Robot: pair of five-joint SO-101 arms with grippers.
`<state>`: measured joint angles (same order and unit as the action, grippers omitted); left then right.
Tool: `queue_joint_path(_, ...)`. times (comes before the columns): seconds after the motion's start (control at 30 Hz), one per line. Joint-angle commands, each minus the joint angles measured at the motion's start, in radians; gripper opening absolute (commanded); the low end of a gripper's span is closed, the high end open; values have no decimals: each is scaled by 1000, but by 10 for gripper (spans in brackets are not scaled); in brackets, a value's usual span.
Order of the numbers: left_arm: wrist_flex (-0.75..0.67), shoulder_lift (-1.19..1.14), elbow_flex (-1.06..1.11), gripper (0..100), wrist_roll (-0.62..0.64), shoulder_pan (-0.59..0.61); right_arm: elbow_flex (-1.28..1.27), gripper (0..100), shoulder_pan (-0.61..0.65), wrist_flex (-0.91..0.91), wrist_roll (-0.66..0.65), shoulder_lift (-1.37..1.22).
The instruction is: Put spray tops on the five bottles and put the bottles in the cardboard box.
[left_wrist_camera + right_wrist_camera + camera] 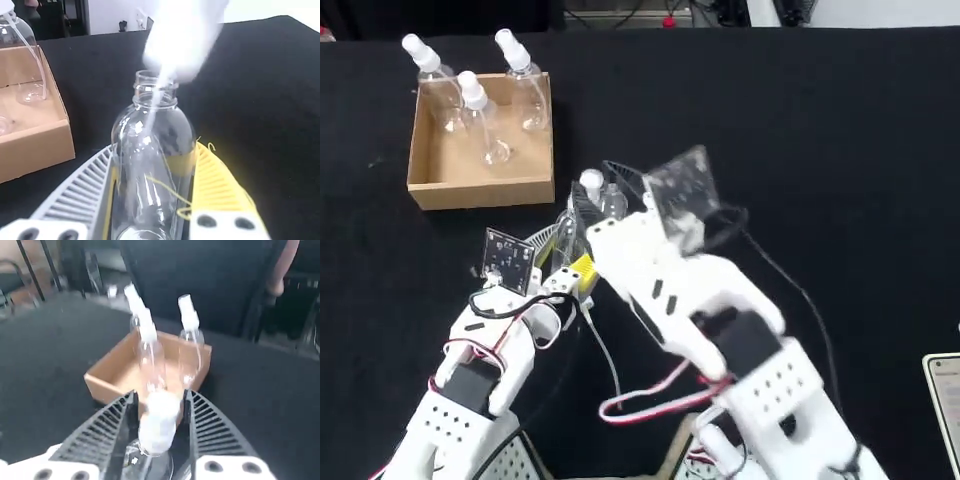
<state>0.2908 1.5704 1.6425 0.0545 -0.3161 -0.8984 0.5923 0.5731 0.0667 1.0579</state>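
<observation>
The left fingers (215, 180) are clamping the upright bottle (150, 135); the right fingers (210, 425) are gripping the spray top (157, 422) directly above its neck.

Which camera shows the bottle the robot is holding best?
The left wrist view: the bottle stands close up, its open neck under the spray top. In the high view the arms hide most of it; in the right wrist view the spray top covers its neck.
</observation>
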Motion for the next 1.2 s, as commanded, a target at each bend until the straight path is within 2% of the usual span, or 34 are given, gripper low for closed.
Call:
queue_joint_path(0.0,-23,12,-18,76,2,10,-8,133,12,3,-8,108)
queue_joint_path(0.17,-25,12,-16,76,2,10,-25,132,3,-5,-8,130)
queue_joint_path(0.37,-25,12,-18,76,2,10,-19,130,-118,-12,0,122)
queue_joint_path(0.57,-21,12,-18,76,2,12,30,130,-130,-9,2,-13)
queue_joint_path(0.8,-18,12,-25,76,2,12,90,133,-204,186,-6,-151)
queue_joint_path(1.0,-18,12,-30,79,2,12,1,133,-351,224,0,-120)
queue_joint_path(1.17,-25,12,-18,80,0,12,-156,133,-356,146,0,-117)
